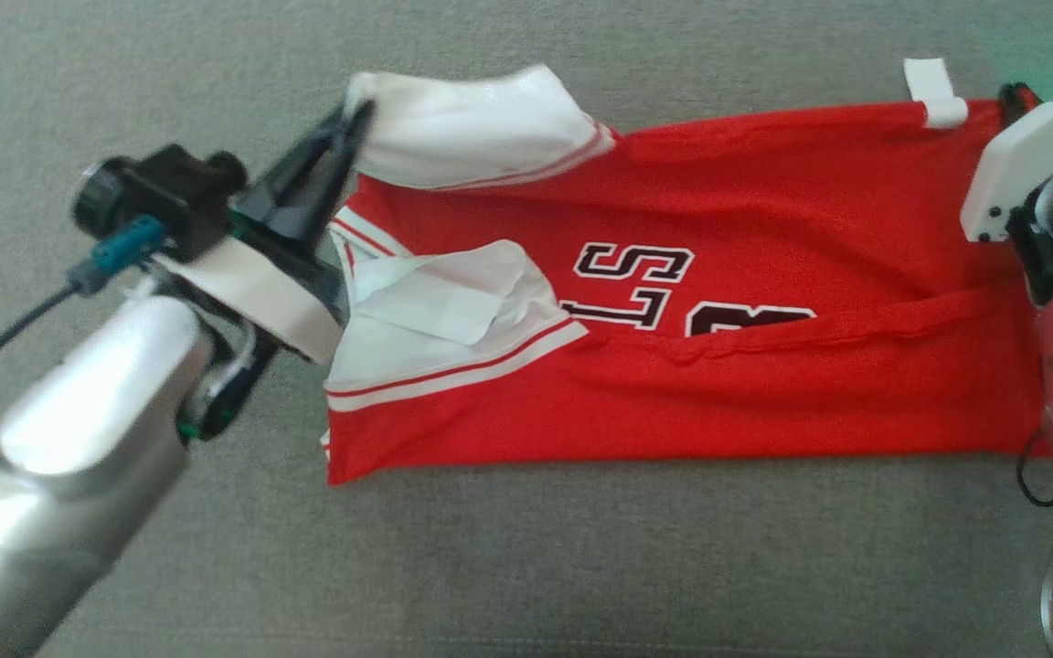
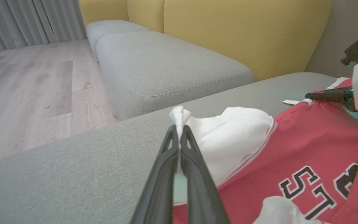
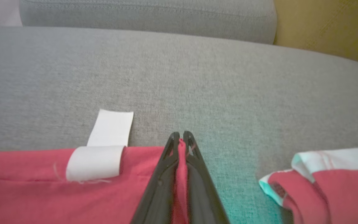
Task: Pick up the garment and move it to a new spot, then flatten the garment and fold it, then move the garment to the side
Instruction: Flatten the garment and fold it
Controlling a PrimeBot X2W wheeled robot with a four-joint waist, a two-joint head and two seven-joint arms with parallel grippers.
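Note:
The garment [image 1: 718,274] is a red jersey with white sleeves and black lettering, spread across the grey sofa cushion [image 1: 581,567]. My left gripper [image 1: 357,110] is shut on the white sleeve edge [image 2: 179,115] at the jersey's far left corner, lifting it slightly. In the right wrist view my right gripper [image 3: 181,137] is shut on a pinch of the red hem [image 3: 26,186], next to a white label [image 3: 95,161]. In the head view the right arm [image 1: 1029,164] covers the jersey's far right corner. The left wrist view shows the right gripper [image 2: 318,95] at that far corner.
Another grey cushion [image 2: 166,68] and yellow sofa backs [image 2: 244,31] stand beyond the jersey, with wooden floor [image 2: 26,93] and curtains to the left. A separate folded red and white garment lies to the right of my right gripper.

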